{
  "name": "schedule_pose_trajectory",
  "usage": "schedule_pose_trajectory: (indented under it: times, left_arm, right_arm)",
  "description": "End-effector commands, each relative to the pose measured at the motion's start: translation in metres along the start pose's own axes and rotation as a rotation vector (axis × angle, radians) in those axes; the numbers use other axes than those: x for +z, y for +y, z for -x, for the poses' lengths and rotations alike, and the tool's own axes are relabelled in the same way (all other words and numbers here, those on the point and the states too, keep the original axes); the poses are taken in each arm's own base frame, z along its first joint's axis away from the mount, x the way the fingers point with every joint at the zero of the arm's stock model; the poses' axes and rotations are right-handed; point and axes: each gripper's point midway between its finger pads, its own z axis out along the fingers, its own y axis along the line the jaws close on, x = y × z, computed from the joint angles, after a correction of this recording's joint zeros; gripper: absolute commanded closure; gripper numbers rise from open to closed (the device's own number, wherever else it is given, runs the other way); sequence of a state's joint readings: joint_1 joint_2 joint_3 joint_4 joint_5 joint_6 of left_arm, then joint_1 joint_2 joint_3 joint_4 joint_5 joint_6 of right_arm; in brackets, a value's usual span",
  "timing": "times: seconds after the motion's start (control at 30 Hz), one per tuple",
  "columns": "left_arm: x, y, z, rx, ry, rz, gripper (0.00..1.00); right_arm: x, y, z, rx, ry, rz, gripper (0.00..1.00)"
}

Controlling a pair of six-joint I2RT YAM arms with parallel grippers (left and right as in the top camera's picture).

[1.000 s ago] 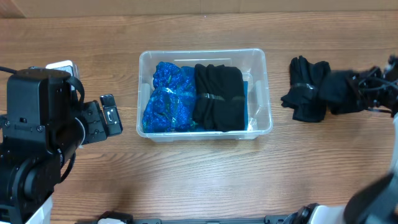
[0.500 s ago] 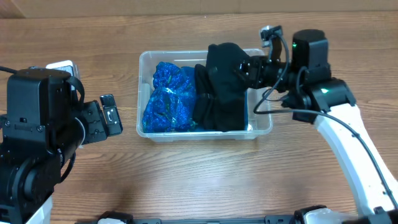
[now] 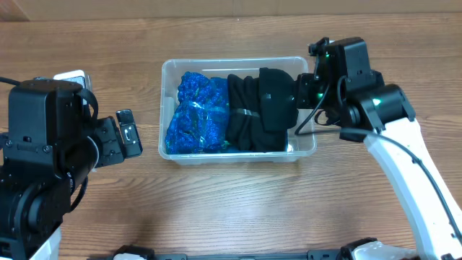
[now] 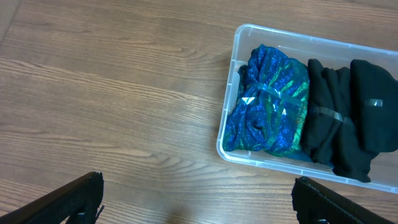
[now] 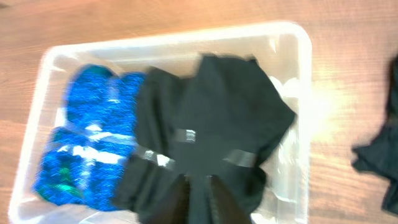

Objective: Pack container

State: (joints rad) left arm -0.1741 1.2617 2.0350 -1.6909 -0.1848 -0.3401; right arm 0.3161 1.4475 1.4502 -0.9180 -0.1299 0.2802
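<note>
Container (image 3: 164, 108): clear bin, stood at the middle of the surface (image 3: 231, 209), between the two arms, long side across.
Contents, left: blue bundle (image 3: 195, 112), filled the left half.
Contents, middle: first black bundle (image 3: 244, 119), touched the blue bundle.
Contents, right: second black bundle (image 3: 277, 97), lay in the right end towards the rear, partly over the first.
Right claw (image 5: 197, 186): narrow, pinched on the second black bundle, low at the container's right rear corner.
Left claw (image 4: 196, 186): wide and empty, held off the container's left side, above bare surface.
Outside: dark cloth (image 5: 388, 168) on the surface right of the container, blurred, kind not told.
Risk, snag: cloth could cling to the fingers on release and be dragged up and out as the arm lifts.
Risk, overfill: the second black bundle sat high on its neighbour, so it could spring up or hang over the rim unless pressed flat.
Risk, shove: the claw worked close to the right wall, and a sideways pull could slide or tip the light bin.
Change, one second: the second black bundle then lay on the surface right of the container, with the right claw at it.
Change, half second: it then hung above the rear right rim, and had since gone down inside.
Change, left arm: none seen.
</note>
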Motion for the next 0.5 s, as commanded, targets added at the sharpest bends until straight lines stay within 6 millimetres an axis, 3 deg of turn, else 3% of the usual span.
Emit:
schedule_pose_trajectory:
  times: [0.0, 0.03, 0.1, 0.13, 0.17, 0.2, 0.23, 0.27, 0.37, 0.4, 0.43, 0.47]
  left_arm:
    - [0.001, 0.004, 0.001, -0.002, -0.003, 0.018, 0.0]
    - [0.001, 0.004, 0.001, -0.002, -0.003, 0.018, 0.0]
    - [0.001, 0.004, 0.001, -0.002, -0.003, 0.018, 0.0]
    - [0.001, 0.004, 0.001, -0.002, -0.003, 0.018, 0.0]
    - [0.001, 0.004, 0.001, -0.002, -0.003, 0.018, 0.0]
    - [0.001, 0.004, 0.001, -0.002, -0.003, 0.018, 0.0]
    - [0.001, 0.004, 0.001, -0.003, -0.003, 0.018, 0.0]
    - [0.001, 0.004, 0.001, -0.002, -0.003, 0.018, 0.0]
    - [0.001, 0.004, 0.001, -0.002, -0.003, 0.018, 0.0]
    - [0.001, 0.004, 0.001, -0.002, -0.003, 0.018, 0.0]
    - [0.001, 0.004, 0.001, -0.002, -0.003, 0.018, 0.0]
    - [0.001, 0.004, 0.001, -0.002, -0.003, 0.018, 0.0]
  right_arm:
    - [0.046, -0.005, -0.019, 0.051, 0.08, -0.082, 0.92]
    - [0.082, -0.017, -0.038, 0.088, 0.159, -0.134, 0.92]
    - [0.13, -0.034, -0.072, 0.128, 0.304, -0.187, 0.93]
    - [0.145, -0.035, -0.087, 0.14, 0.367, -0.174, 0.92]
    - [0.149, -0.032, -0.093, 0.15, 0.395, -0.15, 0.85]
    - [0.145, -0.024, -0.089, 0.153, 0.395, -0.115, 0.81]
    - [0.133, -0.016, -0.074, 0.145, 0.366, -0.099, 0.76]
    - [0.11, -0.002, -0.047, 0.1, 0.297, -0.061, 0.68]
    - [0.046, 0.013, 0.015, 0.054, 0.085, 0.004, 0.32]
    - [0.026, 0.004, 0.03, 0.071, 0.02, -0.005, 0.2]
    - [0.005, -0.017, 0.046, 0.11, -0.047, -0.032, 0.1]
    - [-0.014, -0.057, 0.059, 0.186, -0.099, -0.088, 0.05]
